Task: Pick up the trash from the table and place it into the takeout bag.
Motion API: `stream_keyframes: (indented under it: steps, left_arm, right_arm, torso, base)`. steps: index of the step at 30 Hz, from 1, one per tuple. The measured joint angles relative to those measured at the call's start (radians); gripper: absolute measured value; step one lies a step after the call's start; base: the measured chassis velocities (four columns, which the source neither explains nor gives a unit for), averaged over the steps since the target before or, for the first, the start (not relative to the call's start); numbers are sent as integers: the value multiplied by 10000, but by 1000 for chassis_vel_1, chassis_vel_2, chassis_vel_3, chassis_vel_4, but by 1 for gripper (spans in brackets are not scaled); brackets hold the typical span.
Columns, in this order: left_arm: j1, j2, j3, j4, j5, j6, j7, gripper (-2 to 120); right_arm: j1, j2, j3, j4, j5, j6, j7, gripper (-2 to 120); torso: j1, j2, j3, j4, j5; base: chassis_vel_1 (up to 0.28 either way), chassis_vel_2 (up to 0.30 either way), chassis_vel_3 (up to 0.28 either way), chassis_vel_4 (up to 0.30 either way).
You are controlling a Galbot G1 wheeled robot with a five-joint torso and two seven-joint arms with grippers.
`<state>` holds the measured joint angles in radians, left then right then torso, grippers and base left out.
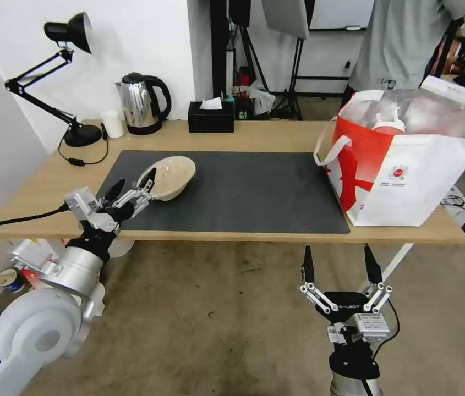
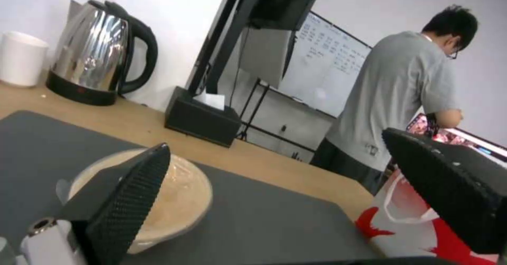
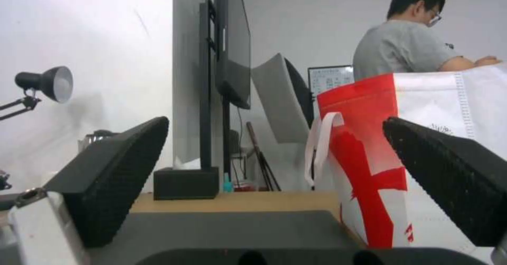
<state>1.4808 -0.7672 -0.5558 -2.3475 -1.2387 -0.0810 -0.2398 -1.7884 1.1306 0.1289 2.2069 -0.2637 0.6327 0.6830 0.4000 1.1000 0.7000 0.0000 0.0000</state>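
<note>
I have the left gripper [image 1: 132, 187] over the near left part of the dark mat [image 1: 254, 187], its fingers [image 2: 129, 201] spread wide, one of them in line with the rim of the shallow beige bowl [image 1: 170, 175], which sits tilted on the mat; I can't tell whether that finger touches it. The right gripper [image 1: 340, 265] is held higher than and in front of the front edge of the tabletop [image 1: 39, 187], fingers wide and holding nothing. The takeout bag [image 1: 408, 170] stands open at the right end of the tabletop, with the red lidded straw cup [image 1: 389, 125] inside against its foil lining. Along the back edge stand a kettle [image 1: 141, 103], a black tissue box [image 1: 211, 116] and a desk lamp [image 1: 70, 77].
</note>
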Motion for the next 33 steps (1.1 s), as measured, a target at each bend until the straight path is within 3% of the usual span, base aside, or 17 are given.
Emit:
stream_keyframes:
  steps: [16, 33]
  left_arm:
    - [-344, -99, 361, 262, -374, 82, -75, 100]
    - [-555, 225, 490, 358, -860, 214, -243, 100]
  right_arm:
    - [0, 0, 0, 0, 1, 0, 0, 100]
    - [0, 0, 0, 0, 0, 0, 0, 100]
  torso:
    - [-1, 0, 0, 0, 0]
    - [0, 0, 0, 0, 0]
  base:
    - [0, 0, 0, 0]
    - [0, 0, 0, 0]
